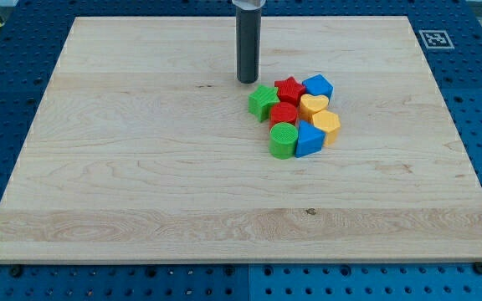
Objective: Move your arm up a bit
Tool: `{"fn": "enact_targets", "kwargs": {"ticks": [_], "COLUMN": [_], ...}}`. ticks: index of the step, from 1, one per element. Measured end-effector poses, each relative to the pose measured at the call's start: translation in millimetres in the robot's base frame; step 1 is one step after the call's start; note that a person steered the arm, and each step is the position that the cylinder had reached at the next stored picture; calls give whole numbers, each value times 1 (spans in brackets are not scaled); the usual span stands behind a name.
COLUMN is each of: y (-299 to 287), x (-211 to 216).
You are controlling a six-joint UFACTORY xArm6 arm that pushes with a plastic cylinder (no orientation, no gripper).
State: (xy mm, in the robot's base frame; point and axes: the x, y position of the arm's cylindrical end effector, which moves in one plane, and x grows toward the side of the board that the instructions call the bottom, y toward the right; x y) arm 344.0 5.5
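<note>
Nearest the camera, the tabletop [141, 209] lies bare at the view's bottom, with all the blocks bunched right of centre. At the cluster's near edge sit a green cylinder [283, 140] and a blue block [309, 139], touching. Behind them come a red block [284, 114], a yellow heart [313, 104] and a yellow block [328, 124]; farther back stand a green star [264, 101], a red star [289, 88] and a second blue block [318, 85].

My tip [248, 81] stands just beside the green star, on its upper-left, seemingly apart from it. No hand is fitted, so there is nothing to open or close.

To move up a bit, I judge the tip should slide straight toward the view's top, away from the cluster. That path looks clear, so a short, slow stroke should disturb no block. Any drift rightward would risk brushing the red star.

A square marker [434, 38] sits at the board's top-right corner; I can read no writing.
</note>
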Motion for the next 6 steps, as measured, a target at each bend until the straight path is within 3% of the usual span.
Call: {"fn": "enact_targets", "kwargs": {"ticks": [1, 2, 6], "y": [0, 0, -26], "x": [-1, -31, -49]}}
